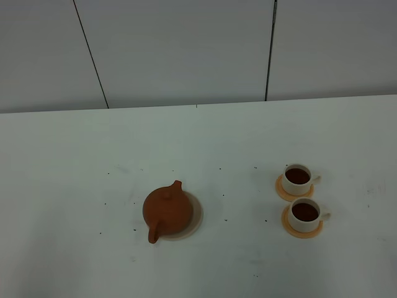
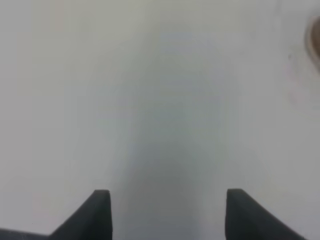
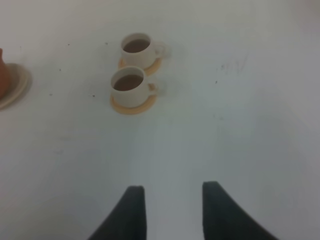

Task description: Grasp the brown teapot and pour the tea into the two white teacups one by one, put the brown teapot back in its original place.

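The brown teapot [image 1: 167, 210] sits on its pale round trivet [image 1: 197, 214], left of the table's middle, with its spout pointing toward the far edge. To the right stand the two white teacups [image 1: 297, 179] [image 1: 305, 214], each holding dark tea. Neither arm shows in the exterior high view. In the left wrist view my left gripper [image 2: 168, 195] is open over bare table, with a sliver of the trivet [image 2: 315, 37] at the frame's edge. My right gripper [image 3: 172, 187] is open with nothing between its fingers. The cups [image 3: 136, 49] [image 3: 129, 86] and the teapot's edge [image 3: 2, 72] lie ahead of it.
Each cup rests on a small orange coaster [image 1: 285, 189] [image 1: 302, 228]. The white table [image 1: 74, 161] carries a few dark specks. Its far edge meets a grey panelled wall [image 1: 186, 49].
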Robot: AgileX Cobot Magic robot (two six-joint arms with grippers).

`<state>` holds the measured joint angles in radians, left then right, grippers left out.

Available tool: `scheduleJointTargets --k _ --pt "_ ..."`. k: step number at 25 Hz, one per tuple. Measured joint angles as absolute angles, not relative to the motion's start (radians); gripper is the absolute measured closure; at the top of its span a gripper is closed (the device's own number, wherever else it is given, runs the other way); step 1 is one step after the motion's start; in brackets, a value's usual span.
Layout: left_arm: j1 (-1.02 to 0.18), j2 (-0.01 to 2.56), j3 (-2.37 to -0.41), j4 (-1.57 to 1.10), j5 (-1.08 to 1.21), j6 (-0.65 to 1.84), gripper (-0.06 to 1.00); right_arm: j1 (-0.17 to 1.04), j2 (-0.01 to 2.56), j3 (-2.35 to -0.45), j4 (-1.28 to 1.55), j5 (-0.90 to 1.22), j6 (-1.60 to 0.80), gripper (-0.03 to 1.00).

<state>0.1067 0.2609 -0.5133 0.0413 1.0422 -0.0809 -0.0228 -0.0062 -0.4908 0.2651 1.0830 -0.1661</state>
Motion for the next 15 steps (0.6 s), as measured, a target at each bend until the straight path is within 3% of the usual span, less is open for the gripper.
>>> scheduleJointTargets --k 15 --pt "0.073 0.128 -0.513 0.016 1.042 -0.041 0.39 -0.023 -0.006 -0.491 0.265 1.083 -0.167 0.7"
